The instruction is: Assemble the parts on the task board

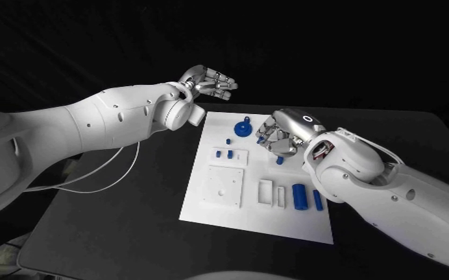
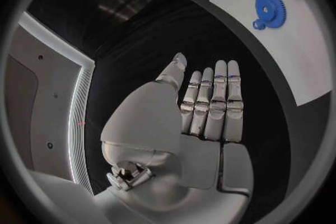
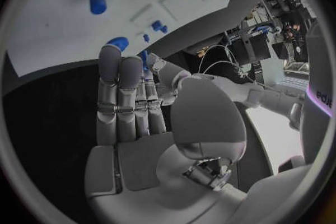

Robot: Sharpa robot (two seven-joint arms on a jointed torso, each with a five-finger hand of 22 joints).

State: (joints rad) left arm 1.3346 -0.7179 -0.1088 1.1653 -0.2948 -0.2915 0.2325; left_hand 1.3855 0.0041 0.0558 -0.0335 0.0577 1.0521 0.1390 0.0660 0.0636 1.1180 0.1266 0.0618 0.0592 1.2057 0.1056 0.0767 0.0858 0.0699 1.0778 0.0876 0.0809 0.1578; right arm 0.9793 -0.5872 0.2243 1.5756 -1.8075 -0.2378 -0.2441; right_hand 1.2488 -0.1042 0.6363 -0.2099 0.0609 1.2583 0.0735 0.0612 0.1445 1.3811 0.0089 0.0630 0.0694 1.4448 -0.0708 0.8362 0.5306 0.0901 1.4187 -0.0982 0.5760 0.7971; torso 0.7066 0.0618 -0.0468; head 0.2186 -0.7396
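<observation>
Both my hands hang over the black table (image 1: 122, 228), one off the task board (image 1: 215, 215) and one at its far right part.

My left hand (image 1: 207, 84) is raised beyond the board's far left corner, well apart from the parts, fingers straight and side by side, holding nothing; the blue gear (image 1: 243, 128) lies on the board's far end, between my two hands. My right hand (image 1: 281, 136) is raised well above the board just right of the gear, its fingers curled down around a small blue peg (image 1: 279, 160) at their tips; I cannot tell whether they grip it. Two blue cylinders (image 1: 300, 197) lie nearer me, beside my right forearm.
</observation>
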